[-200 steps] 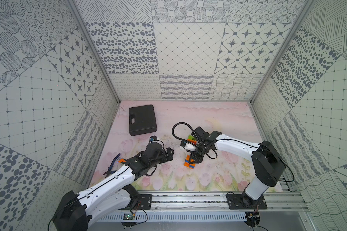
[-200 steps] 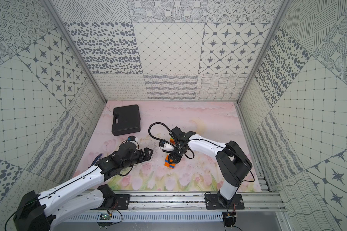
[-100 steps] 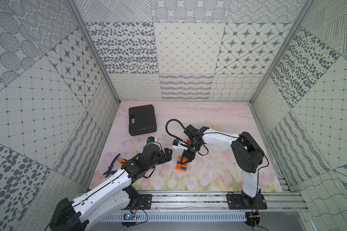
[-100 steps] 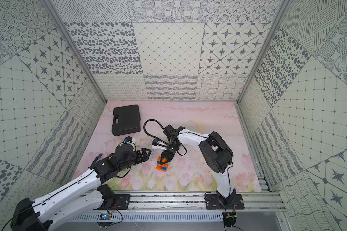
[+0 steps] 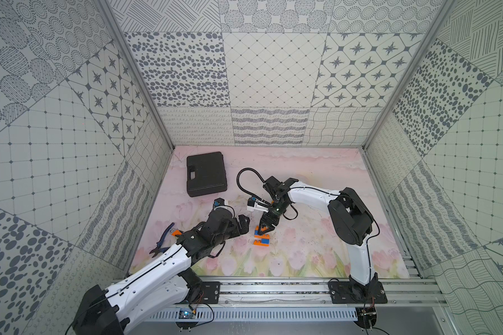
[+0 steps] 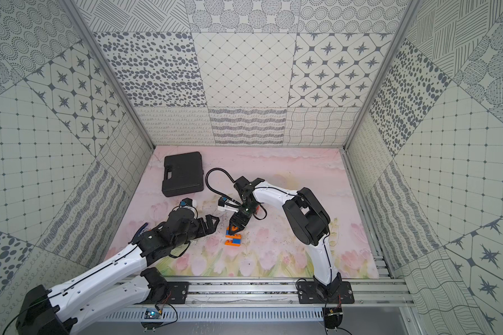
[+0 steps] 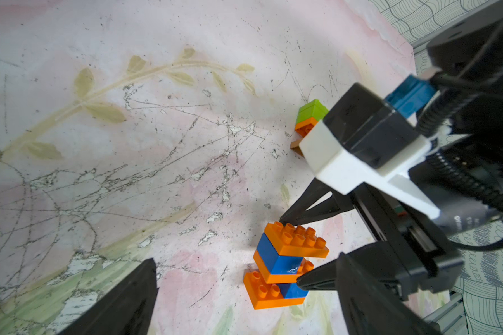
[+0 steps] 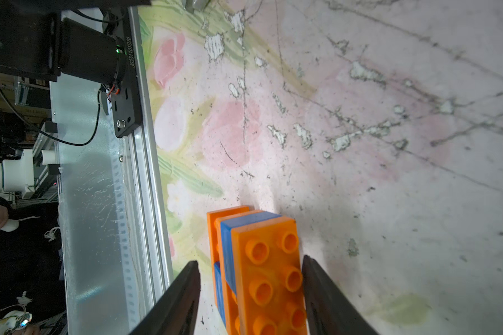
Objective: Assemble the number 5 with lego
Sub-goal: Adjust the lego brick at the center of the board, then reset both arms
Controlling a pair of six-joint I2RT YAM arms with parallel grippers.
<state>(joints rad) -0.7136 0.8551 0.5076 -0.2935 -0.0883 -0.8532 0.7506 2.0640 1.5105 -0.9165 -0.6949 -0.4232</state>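
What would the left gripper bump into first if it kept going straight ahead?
Most likely the orange and blue lego stack, which stands straight ahead of the open left gripper. The right gripper straddles the stack's top brick, so it could be hit; depth is unclear.

Bright, even, diffuse light from above in both top views; soft, faint shadows on the floral mat (image 5: 302, 255). Wide-angle stretching toward the edges. Wrist views sharp on the mat; soft grey shadow beside the lego stack (image 7: 282, 261), sheen on the aluminium rail (image 8: 93, 203), dim room beyond.
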